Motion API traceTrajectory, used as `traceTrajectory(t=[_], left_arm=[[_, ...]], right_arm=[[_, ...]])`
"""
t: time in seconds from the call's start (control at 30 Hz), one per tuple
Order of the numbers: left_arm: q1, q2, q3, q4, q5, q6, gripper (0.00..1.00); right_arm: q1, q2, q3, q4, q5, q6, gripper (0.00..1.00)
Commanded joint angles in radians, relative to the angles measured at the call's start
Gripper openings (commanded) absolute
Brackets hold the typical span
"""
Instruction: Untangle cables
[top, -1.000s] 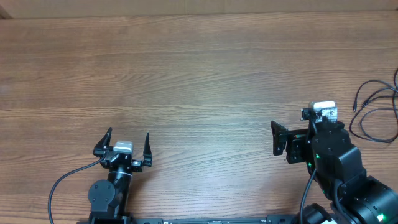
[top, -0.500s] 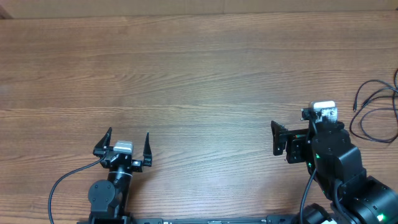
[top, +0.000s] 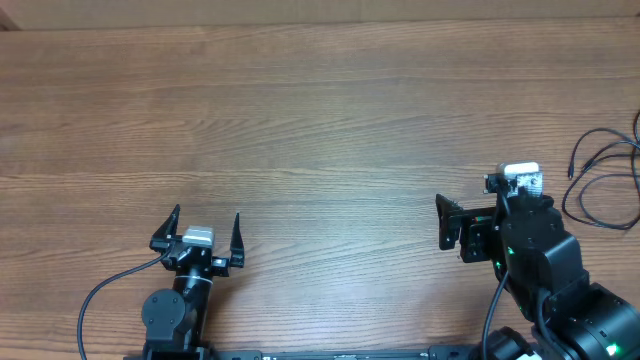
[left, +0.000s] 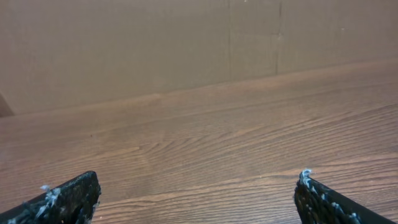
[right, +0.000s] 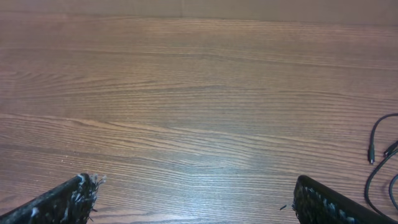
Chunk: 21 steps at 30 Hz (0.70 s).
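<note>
A black cable (top: 603, 186) lies in loose loops at the right edge of the wooden table, partly cut off by the frame. Its end also shows in the right wrist view (right: 378, 149) at the far right. My right gripper (top: 472, 214) is open and empty, left of the cable and apart from it; its fingertips frame bare wood in the right wrist view (right: 194, 186). My left gripper (top: 206, 222) is open and empty near the front left, far from the cable. In the left wrist view (left: 196, 186) only bare wood lies between its fingers.
The wooden table (top: 320, 120) stretches back to a brown cardboard wall (left: 186, 43). A black robot lead (top: 100, 295) curves beside the left arm's base at the front edge.
</note>
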Motion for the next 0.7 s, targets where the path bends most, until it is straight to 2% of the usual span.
traceTrajectory(t=[0.0,0.3,0.47,0.67], left_arm=[[0.006,-0.011,-0.004,-0.002,0.018,0.015,1.0],[0.006,-0.011,-0.003,-0.002,0.018,0.015,0.99],[0.006,-0.011,-0.004,-0.002,0.018,0.015,0.99],[0.006,-0.011,-0.003,-0.002,0.018,0.015,0.99]], right_arm=[[0.005,-0.003,0.001,0.005,0.011,0.001,1.0],[-0.048,-0.088,0.001,0.025,0.028,0.0,1.0],[-0.186,-0.173,-0.014,0.133,0.025,0.0,1.0],[-0.419,-0.287,-0.151,0.383,-0.084,0.0,1.0]])
